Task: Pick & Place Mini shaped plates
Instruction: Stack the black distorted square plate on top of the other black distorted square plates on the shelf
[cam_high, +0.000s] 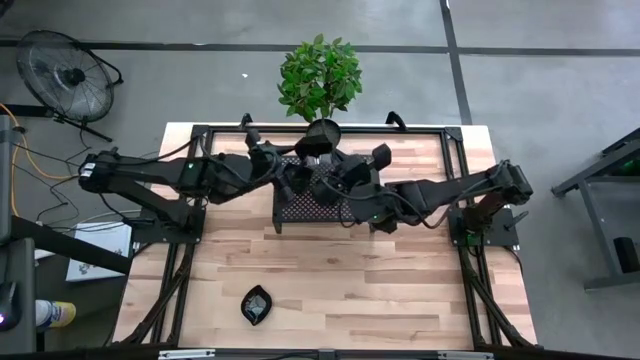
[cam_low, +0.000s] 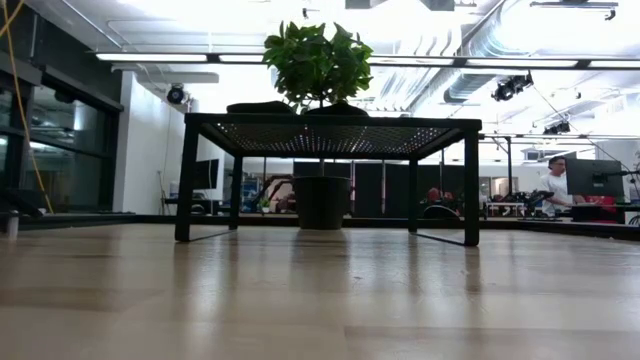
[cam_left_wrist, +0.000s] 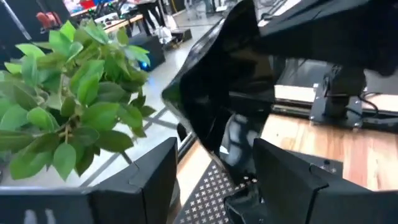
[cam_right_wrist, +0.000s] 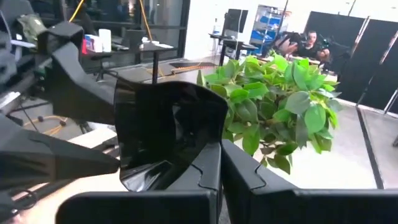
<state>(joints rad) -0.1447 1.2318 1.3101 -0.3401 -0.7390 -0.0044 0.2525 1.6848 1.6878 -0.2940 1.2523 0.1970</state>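
high view looked straight down on a pale wood plank table (cam_high: 330, 270) with a black frame, set on a grey floor marked by dark lines. a round fan (cam_high: 65, 75) stood on the floor off the far left corner. a leafy green plant (cam_high: 320, 78) in a round black pot (cam_high: 323, 131) sat at the far edge. just in front of the pot stood a black perforated metal rack (cam_high: 305, 208).

low view showed the rack (cam_low: 330, 135) as a low table on thin square legs, its mesh top lit through, two dark low shapes lying on it, too dim to name. behind it lay an open office with ceiling strip lights, desks and a seated person (cam_low: 555, 185).

one small glossy black plate (cam_high: 256, 304), leaf-like, lay alone near the front edge, well apart from the rack.

both arms reached inward and met over the rack. the left gripper (cam_high: 285, 172) came from the left, its forearm stretched long and low. in the left wrist view its fingers (cam_left_wrist: 155, 177) stood apart either side of a shiny black plate (cam_left_wrist: 217, 87) held upright; whether they touched it could not be told.

the right gripper (cam_high: 352, 178) came from the right with the elbow bent. in the right wrist view its fingers (cam_right_wrist: 249, 177) were clamped on the lower edge of a glossy black wavy-edged plate (cam_right_wrist: 168, 127), tilted upright before the plant (cam_right_wrist: 280, 99).
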